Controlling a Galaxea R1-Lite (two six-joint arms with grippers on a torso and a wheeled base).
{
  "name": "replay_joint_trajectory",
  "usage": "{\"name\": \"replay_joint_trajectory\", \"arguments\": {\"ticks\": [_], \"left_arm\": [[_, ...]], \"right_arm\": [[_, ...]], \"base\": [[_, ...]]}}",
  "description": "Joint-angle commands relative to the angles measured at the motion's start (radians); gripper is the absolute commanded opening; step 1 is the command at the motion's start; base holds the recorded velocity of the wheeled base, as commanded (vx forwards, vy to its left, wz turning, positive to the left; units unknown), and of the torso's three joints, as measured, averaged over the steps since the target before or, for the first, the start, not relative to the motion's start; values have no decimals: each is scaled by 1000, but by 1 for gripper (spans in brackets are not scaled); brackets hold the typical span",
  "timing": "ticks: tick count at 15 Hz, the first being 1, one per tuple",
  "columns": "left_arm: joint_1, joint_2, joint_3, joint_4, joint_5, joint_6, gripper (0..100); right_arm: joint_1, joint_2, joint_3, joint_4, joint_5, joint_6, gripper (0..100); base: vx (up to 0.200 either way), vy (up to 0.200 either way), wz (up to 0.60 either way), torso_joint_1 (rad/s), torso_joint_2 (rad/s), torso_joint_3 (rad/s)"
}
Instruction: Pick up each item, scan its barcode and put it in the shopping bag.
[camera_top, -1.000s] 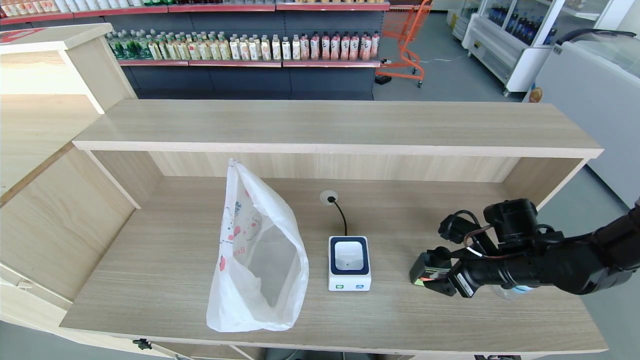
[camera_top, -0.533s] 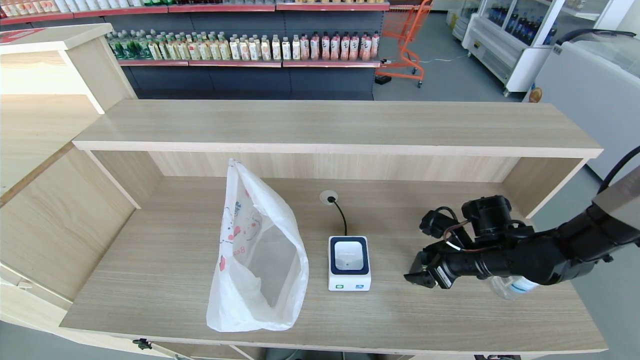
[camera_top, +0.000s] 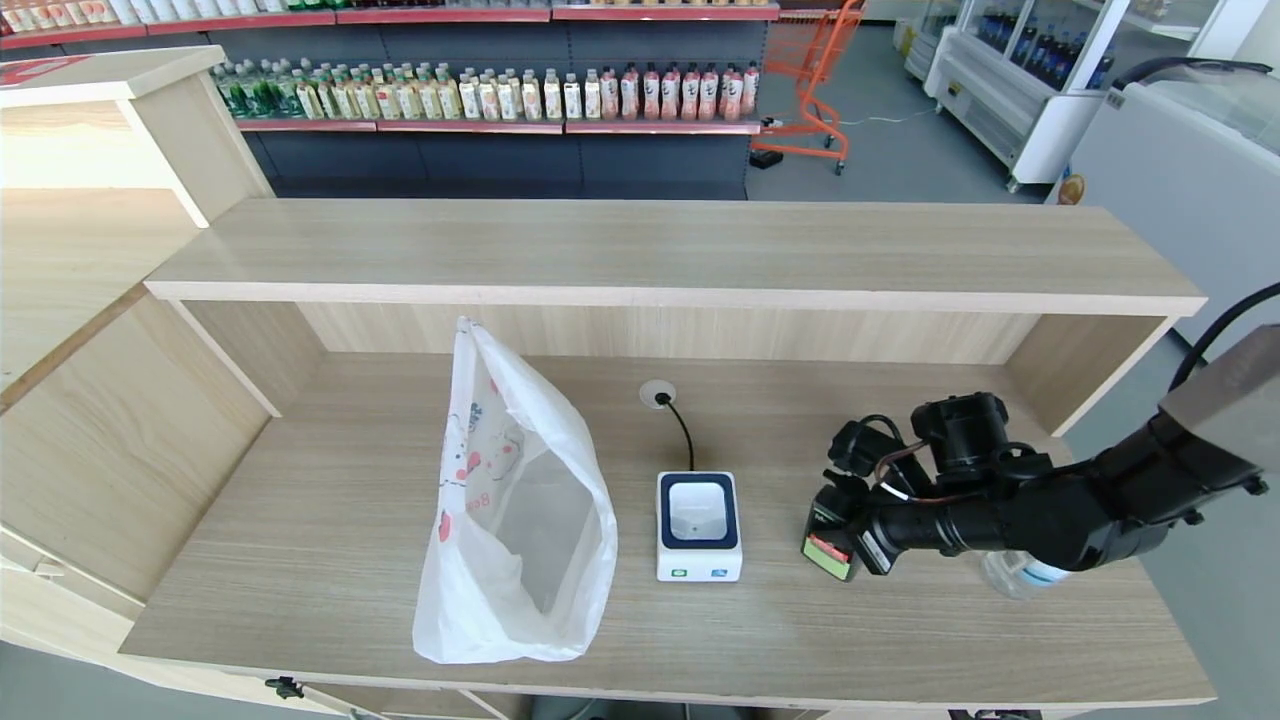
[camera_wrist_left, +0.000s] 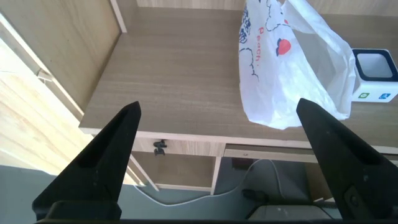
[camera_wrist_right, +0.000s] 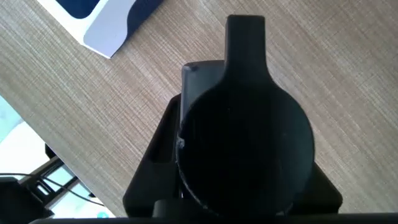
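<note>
1. Right claw (camera_top: 838, 540) is clamped on the small dark box with red-green end (camera_top: 826, 548), just right of the white blue-framed scanner (camera_top: 698, 525).
2. Looks light, stiff; side grip seems fine.
3. Left claw (camera_wrist_left: 219, 109) gapes empty.

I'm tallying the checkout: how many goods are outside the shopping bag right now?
2. A small dark pack is in the right gripper, just right of the scanner; a clear bottle sits on the counter, partly hidden under the right arm. Others may be hidden there.
</note>
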Motion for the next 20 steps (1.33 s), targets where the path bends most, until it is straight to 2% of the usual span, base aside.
{"name": "replay_joint_trajectory", "arguments": {"ticks": [1,3,6,7,8,9,11,12,13,15,16,17,18,19,20], "left_arm": [[0,0,0,0,1,0,100],[0,0,0,0,1,0,100],[0,0,0,0,1,0,100],[0,0,0,0,1,0,100],[0,0,0,0,1,0,100],[0,0,0,0,1,0,100],[0,0,0,0,1,0,100],[0,0,0,0,1,0,100],[0,0,0,0,1,0,100],[0,0,0,0,1,0,100],[0,0,0,0,1,0,100],[0,0,0,0,1,0,100],[0,0,0,0,1,0,100],[0,0,0,0,-1,0,100],[0,0,0,0,1,0,100]], "right_arm": [[-8,-52,28,-7,3,3,0],[-22,-107,48,-10,4,34,0],[-61,-326,57,-7,-2,221,0],[-81,-423,94,-7,-4,243,0],[-87,-444,106,-7,-5,243,0],[-136,-592,206,-9,-11,154,0],[-214,-736,370,-19,-7,-184,0],[-215,-794,457,-74,-2,-308,0],[-219,-826,479,-99,33,-443,0],[-255,-828,454,-104,220,-802,0],[-271,-831,451,-104,273,-1020,0],[-271,-829,449,-91,378,-1299,0],[-228,-812,449,-71,420,-1491,0],[-191,-791,448,-42,420,-1595,0],[-99,-727,434,62,389,-1818,0]], "base": [[0,0,0,0,0,0],[0,0,0,0,0,0],[0,0,0,0,0,0],[0,0,0,0,0,0],[0,0,0,0,0,0],[0,0,0,0,0,0],[0,0,0,0,0,0],[0,0,0,0,0,0],[0,0,0,0,0,0],[0,0,0,0,0,0],[0,0,0,0,0,0],[0,0,0,0,0,0],[0,0,0,0,0,0],[0,0,0,0,0,0],[0,0,0,0,0,0]]}}
